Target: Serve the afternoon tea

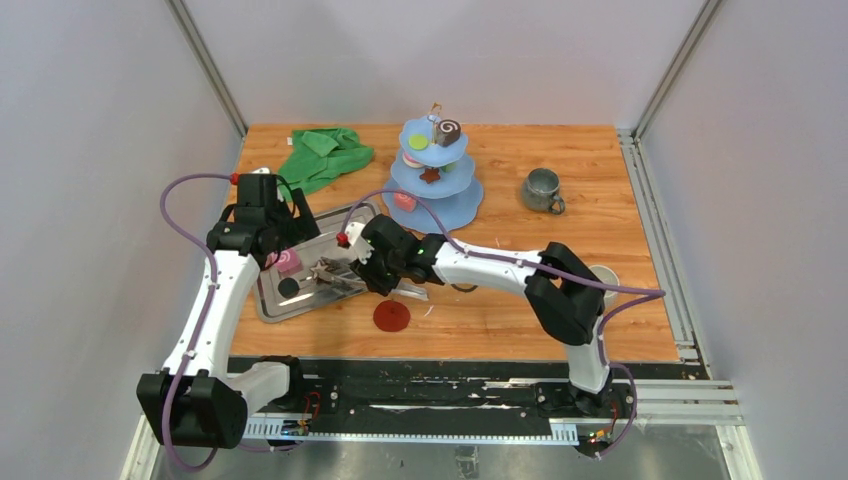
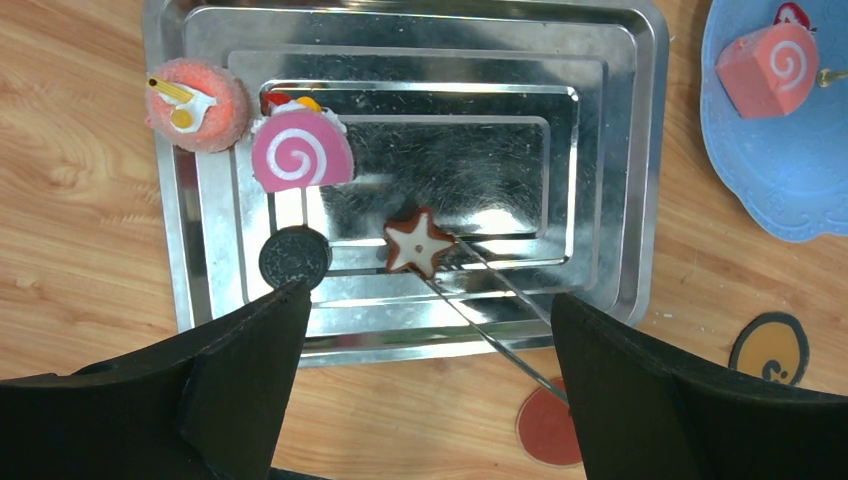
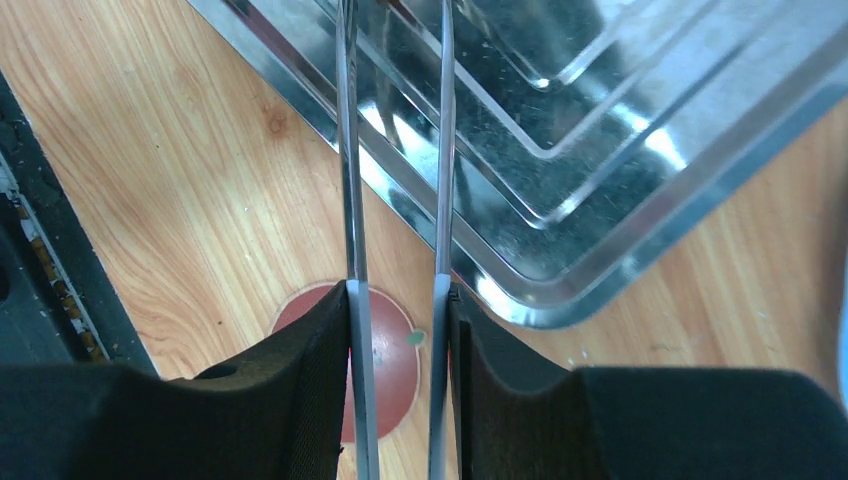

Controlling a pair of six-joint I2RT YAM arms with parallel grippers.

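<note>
Right wrist view: the right claw [image 3: 400, 300] is closed narrow on a pair of metal tongs [image 3: 350, 200], one thin blade pressed against each finger's inner face. The blades run forward over a red coaster [image 3: 395, 345] on the wooden table [image 3: 180, 180] and across the rim of the steel tray [image 3: 620, 230].

From the left wrist view, the tong tips meet at a brown star [image 2: 420, 243] with a pale middle, in the near part of the tray; whether the star is lifted off the metal I cannot tell. Just left of it lies a black disc [image 2: 294, 257]. Behind that stands a pink swirl roll [image 2: 300, 150], and a fuzzy orange cake [image 2: 200, 105] sits at the tray's far left corner.

The left claw [image 2: 425, 297] hangs over the tray's left side with its fingers spread wide, holding nothing.

In the top view, a blue tiered stand [image 1: 437, 175] is behind the tray, with a brown swirl roll [image 1: 449, 130] on its top tier. A grey-green mug [image 1: 542, 190] stands to its right, a white mug [image 1: 603, 272] is half hidden behind the right arm, and a green cloth [image 1: 325, 155] lies at the far left.
</note>
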